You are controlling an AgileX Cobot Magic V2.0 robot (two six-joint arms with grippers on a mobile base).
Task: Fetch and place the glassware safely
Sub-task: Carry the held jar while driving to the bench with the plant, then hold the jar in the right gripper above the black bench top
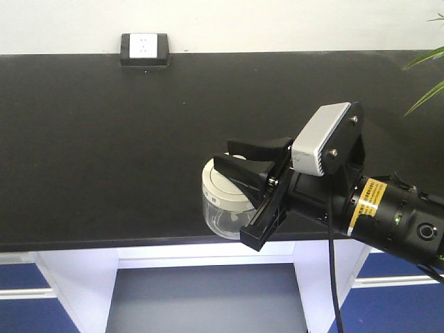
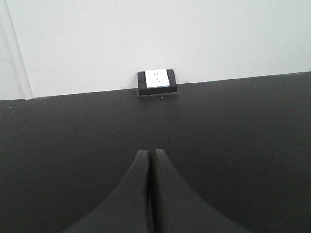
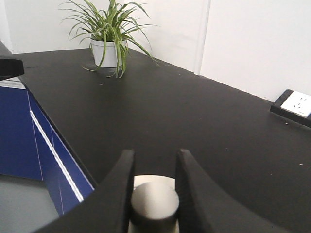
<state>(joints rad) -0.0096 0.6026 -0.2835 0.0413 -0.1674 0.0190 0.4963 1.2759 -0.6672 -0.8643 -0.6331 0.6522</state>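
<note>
Right gripper (image 1: 227,155) clamps the cream-white lid knob (image 3: 154,206) of the small squat clear glass jar (image 1: 220,208), seemingly sparing its fragile walls; left gripper (image 2: 148,153) idles, fingers together.

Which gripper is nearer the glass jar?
Right. The right gripper sits on the glass jar, fingers pressed either side of its lid knob, at the counter's front edge. The left gripper is shut over the counter, facing the wall socket; no jar in its view.
</note>
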